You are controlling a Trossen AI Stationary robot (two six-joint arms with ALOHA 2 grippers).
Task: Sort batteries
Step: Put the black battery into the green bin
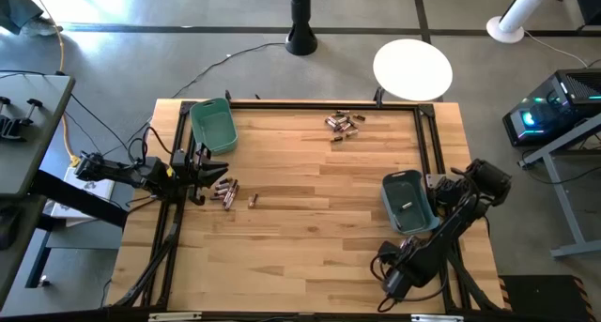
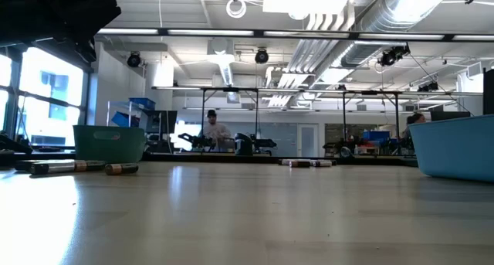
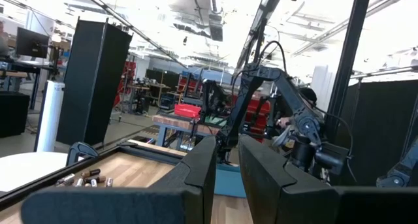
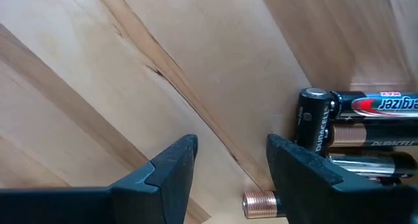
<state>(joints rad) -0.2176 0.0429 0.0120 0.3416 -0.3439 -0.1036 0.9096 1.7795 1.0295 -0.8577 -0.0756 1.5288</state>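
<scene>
Batteries lie in loose clusters on the wooden table: one cluster [image 1: 225, 192] at the left, a single cell [image 1: 253, 199] beside it, and another cluster [image 1: 343, 123] near the far edge. My left gripper [image 3: 227, 178] hovers by the left cluster [image 2: 69, 167], pointing across the table, its fingers a narrow gap apart with nothing between them. My right arm [image 1: 427, 242] reaches down near the blue-grey bin [image 1: 408, 202]. My right gripper [image 4: 228, 178] is open and points down at bare wood. Several black and copper batteries [image 4: 353, 132] lie just beside one finger, and a copper battery end [image 4: 260, 203] shows at that finger's edge.
A green bin [image 1: 213, 125] stands at the far left of the table. A white round disc [image 1: 413, 69] sits past the far right corner. Black frame rails [image 1: 427, 144] run along the table's sides. Bare wood [image 1: 319, 228] lies across the middle and near side.
</scene>
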